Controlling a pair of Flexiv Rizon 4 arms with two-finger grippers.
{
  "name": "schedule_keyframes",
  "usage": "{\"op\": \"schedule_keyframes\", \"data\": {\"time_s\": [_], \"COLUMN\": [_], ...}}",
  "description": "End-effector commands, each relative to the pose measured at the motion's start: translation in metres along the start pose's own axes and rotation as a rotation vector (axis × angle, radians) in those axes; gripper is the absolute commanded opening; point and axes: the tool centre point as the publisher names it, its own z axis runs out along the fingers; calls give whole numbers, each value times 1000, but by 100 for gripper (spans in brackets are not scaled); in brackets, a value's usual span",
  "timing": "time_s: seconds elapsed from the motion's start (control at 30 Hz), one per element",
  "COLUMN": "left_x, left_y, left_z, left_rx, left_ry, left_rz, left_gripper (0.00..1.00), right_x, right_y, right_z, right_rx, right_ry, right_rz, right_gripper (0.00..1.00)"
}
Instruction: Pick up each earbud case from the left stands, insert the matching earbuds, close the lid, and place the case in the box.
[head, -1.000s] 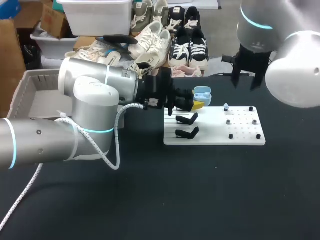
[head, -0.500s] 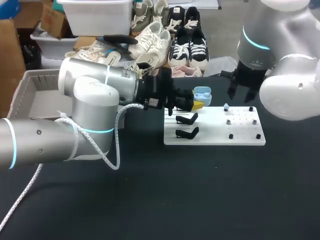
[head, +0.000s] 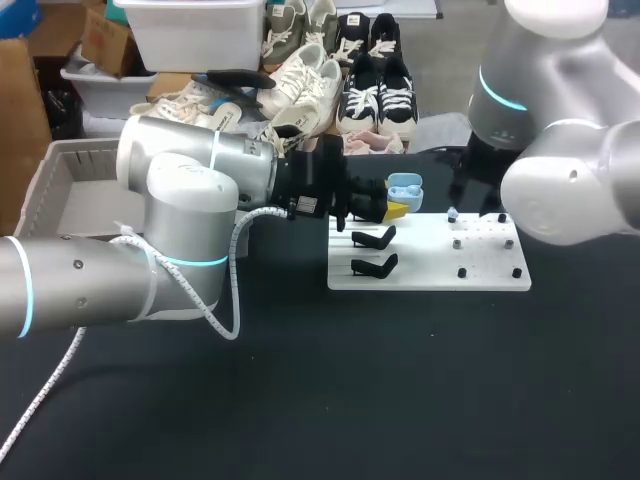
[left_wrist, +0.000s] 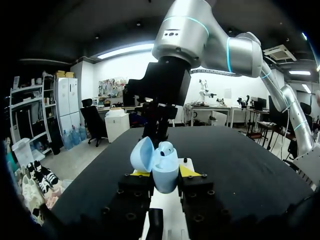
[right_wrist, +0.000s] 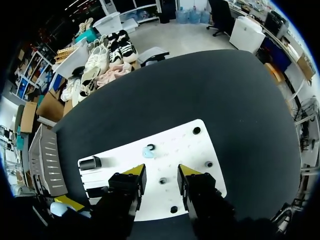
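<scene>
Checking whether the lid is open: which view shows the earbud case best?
Left wrist view: the earbud case sits close, gripped in the left gripper, lid open. Head view shows it small; right wrist view, barely a sliver.

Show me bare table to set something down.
The black table is bare between the white board and its near edge, and to the board's right. Crowded: the board's far edge, where the left gripper holds the case and the right gripper hangs above the pegs.
</scene>
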Motion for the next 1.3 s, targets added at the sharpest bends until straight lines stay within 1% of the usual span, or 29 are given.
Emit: {"op": "schedule_keyframes", "data": {"time_s": [0.03, 0.13, 0.5, 0.83, 1.3], "left_x": [0, 0, 0, 0, 0], "left_y": [-1, -1, -1, -1, -1], "left_z": [0, 0, 0, 0, 0], "left_rx": [-4, -4, -4, -4, -4], "left_ry": [-1, -1, -1, -1, -1], "left_rz": [1, 1, 1, 1, 1], "left_gripper": [0, 0, 0, 0, 0], "right_x": [-1, 0, 1, 0, -4], "right_y": [5, 7, 14, 18, 20], "right_z": [6, 9, 19, 32, 36], "right_rx": [-18, -40, -56, -42, -41], "right_ry": [19, 32, 62, 81, 87], "right_rz": [1, 6, 17, 8, 5], "right_gripper": [39, 39, 38, 38, 36]}}
